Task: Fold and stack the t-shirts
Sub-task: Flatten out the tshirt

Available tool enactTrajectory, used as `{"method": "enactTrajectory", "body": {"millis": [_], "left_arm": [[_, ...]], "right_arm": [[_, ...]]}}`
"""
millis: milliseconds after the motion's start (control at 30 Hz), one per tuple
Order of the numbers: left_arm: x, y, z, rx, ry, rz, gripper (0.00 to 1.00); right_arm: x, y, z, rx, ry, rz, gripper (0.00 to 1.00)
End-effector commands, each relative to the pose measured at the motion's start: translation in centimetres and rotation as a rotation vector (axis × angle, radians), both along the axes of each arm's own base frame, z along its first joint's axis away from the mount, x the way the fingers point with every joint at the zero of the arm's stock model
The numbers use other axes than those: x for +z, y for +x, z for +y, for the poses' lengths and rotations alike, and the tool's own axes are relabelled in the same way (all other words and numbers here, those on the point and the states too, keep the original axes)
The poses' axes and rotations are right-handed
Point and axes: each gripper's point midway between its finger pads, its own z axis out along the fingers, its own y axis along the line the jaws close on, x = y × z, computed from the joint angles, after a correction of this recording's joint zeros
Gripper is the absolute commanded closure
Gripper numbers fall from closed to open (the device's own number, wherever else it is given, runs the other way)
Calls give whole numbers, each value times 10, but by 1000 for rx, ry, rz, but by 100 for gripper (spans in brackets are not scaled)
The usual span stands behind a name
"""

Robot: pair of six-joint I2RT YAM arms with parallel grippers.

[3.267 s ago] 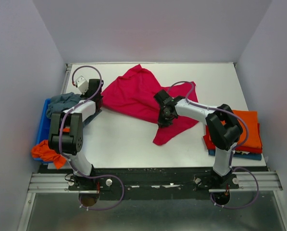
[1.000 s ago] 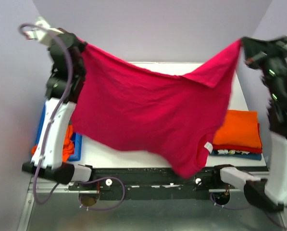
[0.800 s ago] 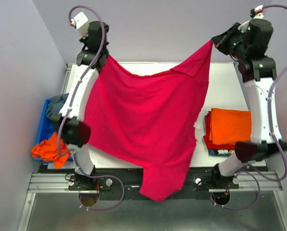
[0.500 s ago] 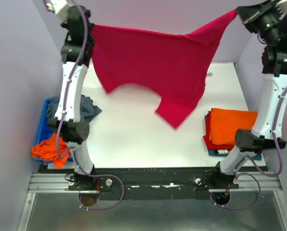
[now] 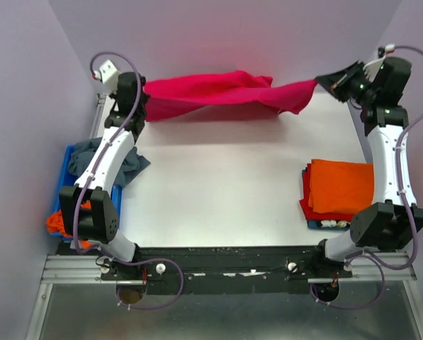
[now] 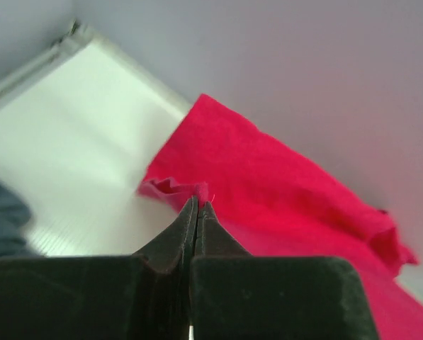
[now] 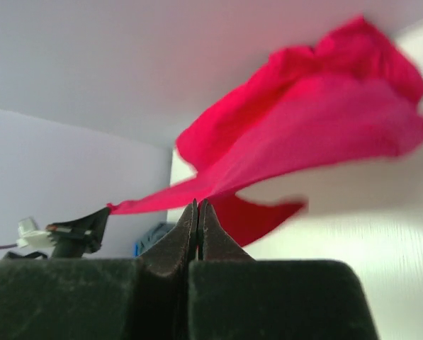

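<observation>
Lab test cell: plain enclosure walls (image 5: 27, 85), white table (image 5: 218, 198), aluminium mounting rail (image 5: 64, 268).

white table (image 5: 218, 191), lilac walls (image 5: 27, 106)

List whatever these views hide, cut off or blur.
- Red t-shirt, top view: bunched between the grippers, so collar and sleeves are unreadable. It is blurred in the right wrist view.
- Right-side stack, top view: the orange t-shirt covers the shirts beneath; only edges show, count unclear.
- Blue bin, top view: the left arm and heaped clothes hide its inside.
- Left gripper, right gripper: shut fingers hide how much cloth each pinches.
</observation>
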Motion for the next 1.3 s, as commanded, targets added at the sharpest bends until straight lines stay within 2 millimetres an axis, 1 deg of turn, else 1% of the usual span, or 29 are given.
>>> {"method": "enactTrajectory", "body": {"millis": [0, 33, 67, 133, 167, 233, 267, 300, 333, 367, 467, 500, 567, 600, 667, 733, 900, 1033, 1167, 1200, 1267], "left_arm": [[-53, -26, 8, 46, -18, 36, 100], [-69, -34, 10, 56, -17, 64, 100], [-81, -41, 11, 62, -20, 85, 100], [-104, -57, 10, 61, -49, 126, 100], [-116, -65, 4, 40, -64, 147, 100], [-134, -81, -11, 9, -56, 187, 100], [-146, -94, -16, 24, -43, 217, 100], [-155, -104, -16, 35, -31, 244, 100], [-161, -114, -15, 52, -29, 262, 100], [-169, -125, -10, 82, -40, 284, 100], [-181, -153, 4, 133, -38, 312, 100], [-181, -161, 8, 147, -39, 311, 100], [-183, -174, 13, 159, -60, 300, 100], [-185, -179, 15, 163, -68, 294, 100], [-184, -183, 20, 180, -85, 275, 100], [-184, -180, 22, 185, -85, 283, 100], [-198, -170, 19, 200, -97, 354, 100], [-210, -160, 15, 197, -106, 378, 100], [-218, -149, 18, 218, -98, 409, 100], [-218, -146, 18, 223, -96, 414, 100], [-225, -139, 18, 232, -93, 438, 100]], "right_arm": [[-39, -42, 7, 15, -5, 30, 99], [-56, -49, 7, -5, 12, 61, 99], [-80, -56, 6, -27, 30, 108, 99], [-113, -74, 0, -95, 40, 171, 99], [-126, -86, 1, -108, 42, 189, 99], [-145, -107, -3, -158, 10, 217, 99], [-150, -122, -7, -183, -27, 224, 99], [-159, -134, -11, -212, -59, 240, 99], [-170, -145, -14, -228, -92, 261, 99], [-174, -155, -16, -237, -123, 258, 99], [-201, -183, -12, -222, -157, 290, 99], [-211, -191, -8, -201, -157, 303, 99], [-220, -199, 2, -145, -154, 301, 99], [-224, -200, 1, -151, -157, 308, 99], [-222, -195, -7, -184, -182, 306, 99], [-217, -186, -12, -197, -202, 306, 99], [-207, -147, -12, -198, -165, 315, 99], [-206, -115, -10, -198, -141, 365, 99], [-202, -91, -9, -218, -125, 391, 99], [-204, -84, -9, -221, -127, 401, 99], [-205, -73, -10, -229, -132, 420, 99]]}}
